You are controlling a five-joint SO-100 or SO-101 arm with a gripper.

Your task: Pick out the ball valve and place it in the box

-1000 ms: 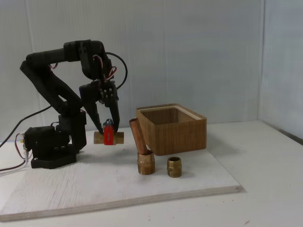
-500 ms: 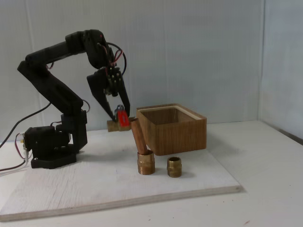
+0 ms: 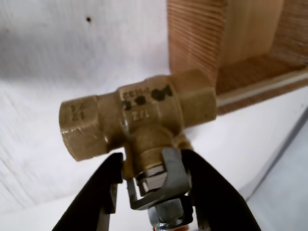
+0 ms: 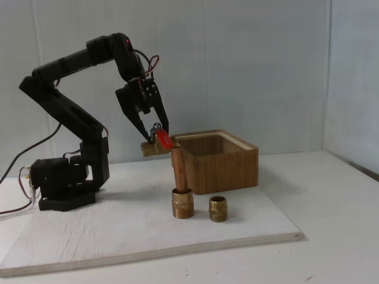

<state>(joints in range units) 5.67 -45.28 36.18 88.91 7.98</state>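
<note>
Above the white board, just left of the ribbed brown wooden box (image 4: 216, 161), the black two-finger gripper (image 4: 158, 137) is clamped tight on the red-handled brass ball valve (image 4: 157, 145), carrying it in the air.

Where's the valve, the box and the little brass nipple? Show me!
Valve (image 3: 139, 118), wrist view, on its brass body.
Box (image 4: 225, 168), fixed view, on its ribbed front wall.
Nipple (image 4: 218, 209), fixed view, on its threaded side.
</note>
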